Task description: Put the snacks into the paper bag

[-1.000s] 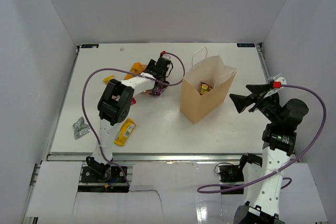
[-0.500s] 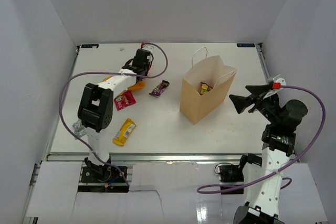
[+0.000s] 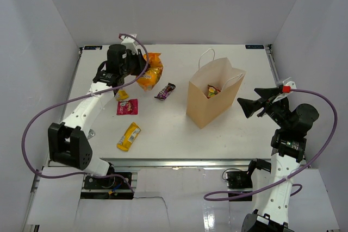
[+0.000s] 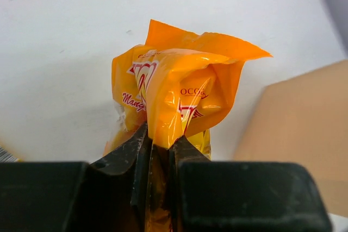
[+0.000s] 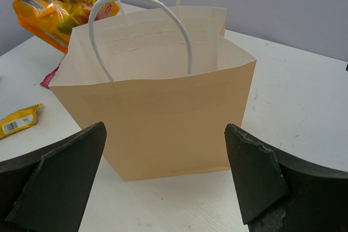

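Note:
My left gripper point(image 3: 139, 69) is shut on the orange-yellow pouch point(image 3: 150, 70) and holds it above the table's back left; the wrist view shows the pouch point(image 4: 179, 91) pinched between the jaws point(image 4: 160, 140). The brown paper bag point(image 3: 211, 101) stands open at centre right with one packet point(image 3: 212, 91) inside. A dark purple bar point(image 3: 165, 91), a red packet point(image 3: 127, 107), a yellow bar point(image 3: 128, 136) and a small yellow packet point(image 3: 122, 95) lie on the table. My right gripper point(image 3: 248, 107) is open and empty, facing the bag point(image 5: 174, 118) from the right.
White walls enclose the table on three sides. The bag's white cord handles point(image 5: 142, 4) stand up above its rim. A silvery packet point(image 3: 90, 133) peeks out beside the left arm's base link. The left arm's purple cable loops over the left side.
My left arm has closed on the orange-yellow pouch and lifted it. The right arm has not moved.

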`<action>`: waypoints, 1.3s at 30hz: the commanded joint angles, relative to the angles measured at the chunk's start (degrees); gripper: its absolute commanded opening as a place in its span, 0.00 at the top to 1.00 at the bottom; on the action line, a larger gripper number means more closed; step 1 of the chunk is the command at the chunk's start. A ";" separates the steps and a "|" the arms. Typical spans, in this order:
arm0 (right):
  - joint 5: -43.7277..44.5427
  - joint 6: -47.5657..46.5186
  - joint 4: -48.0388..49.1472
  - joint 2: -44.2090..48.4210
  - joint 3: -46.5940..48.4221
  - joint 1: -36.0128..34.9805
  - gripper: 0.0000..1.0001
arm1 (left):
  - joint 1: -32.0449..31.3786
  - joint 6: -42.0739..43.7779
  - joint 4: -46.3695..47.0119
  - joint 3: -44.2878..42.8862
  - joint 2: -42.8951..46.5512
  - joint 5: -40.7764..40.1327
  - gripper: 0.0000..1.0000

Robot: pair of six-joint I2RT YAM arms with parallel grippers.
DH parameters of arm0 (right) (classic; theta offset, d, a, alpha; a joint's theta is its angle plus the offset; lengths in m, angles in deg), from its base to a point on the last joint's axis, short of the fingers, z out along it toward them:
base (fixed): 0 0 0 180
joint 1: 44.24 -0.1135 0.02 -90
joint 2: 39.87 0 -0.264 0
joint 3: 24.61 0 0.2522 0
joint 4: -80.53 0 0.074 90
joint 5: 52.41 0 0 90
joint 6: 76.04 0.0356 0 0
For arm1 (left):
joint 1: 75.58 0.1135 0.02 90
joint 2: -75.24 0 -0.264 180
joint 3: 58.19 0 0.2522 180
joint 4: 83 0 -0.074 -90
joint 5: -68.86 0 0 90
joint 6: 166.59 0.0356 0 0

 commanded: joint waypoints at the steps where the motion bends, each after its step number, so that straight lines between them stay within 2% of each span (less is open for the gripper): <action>1: -0.87 -0.15 2.40 0.37 -0.19 -0.27 0.05 | -0.32 -5.53 7.75 -1.65 8.86 10.84 1.00; 6: -0.86 -0.06 2.49 0.29 -0.28 -0.27 0.05 | -0.49 -10.36 10.30 -5.77 13.52 20.24 1.00; 11: -0.78 0.03 2.76 0.20 -0.45 -0.27 0.05 | -3.91 -15.37 12.94 -12.36 12.83 26.49 1.00; 16: -0.69 -0.06 2.93 0.02 -0.63 -0.27 0.05 | -12.86 -16.17 13.03 -21.41 7.83 24.92 1.00; 22: -0.51 -0.15 2.93 -0.15 -0.63 -0.27 0.05 | -21.13 -14.85 13.38 -26.87 1.41 19.04 1.00; 33: -0.86 -0.15 2.85 0.02 -0.54 -0.27 0.05 | -26.77 -10.63 13.73 -29.78 -9.84 12.26 1.00; 36: -0.86 -0.15 2.84 0.11 -0.54 -0.27 0.05 | -27.56 -10.98 12.51 -30.57 -11.43 12.96 0.89; 37: -0.95 -0.15 2.84 0.02 -0.54 -0.27 0.05 | -27.82 -10.55 11.90 -31.27 -12.22 12.79 0.79; 39: -0.95 -0.24 2.93 0.11 -0.54 -0.27 0.05 | -28.44 -10.19 10.32 -31.97 -12.84 11.57 0.67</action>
